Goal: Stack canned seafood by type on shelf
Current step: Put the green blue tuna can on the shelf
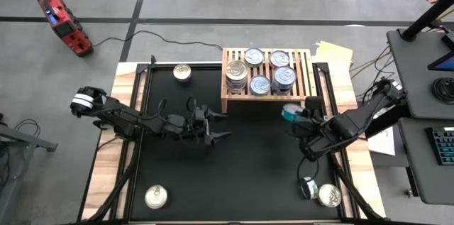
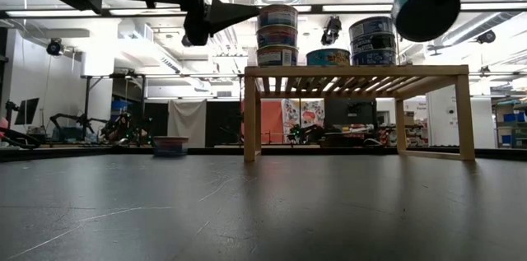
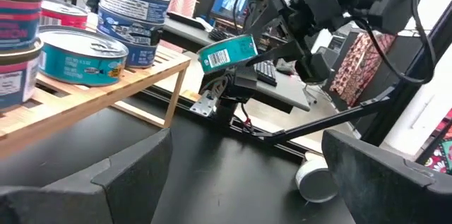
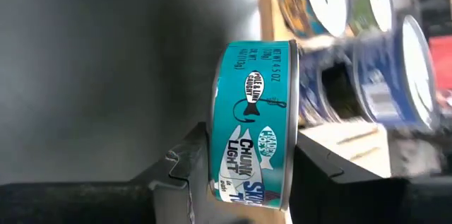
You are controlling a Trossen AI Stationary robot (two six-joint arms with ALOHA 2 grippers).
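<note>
Between the right end effector (image 4: 244, 174) fingers: teal can (image 4: 256, 121), seemingly airborne.

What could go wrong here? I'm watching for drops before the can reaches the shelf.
The right gripper holds the teal can on edge in the air beside the shelf, so it could slip or land tilted. The blue stack near that end could get knocked. The left gripper waits open nearby.

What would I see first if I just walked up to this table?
Probably the teal can pinched in the right tool, held up in the air just off the right front corner of the wooden shelf. Next, the stacks of cans on that shelf, and the left tool hovering open and empty over the black mat.
</note>
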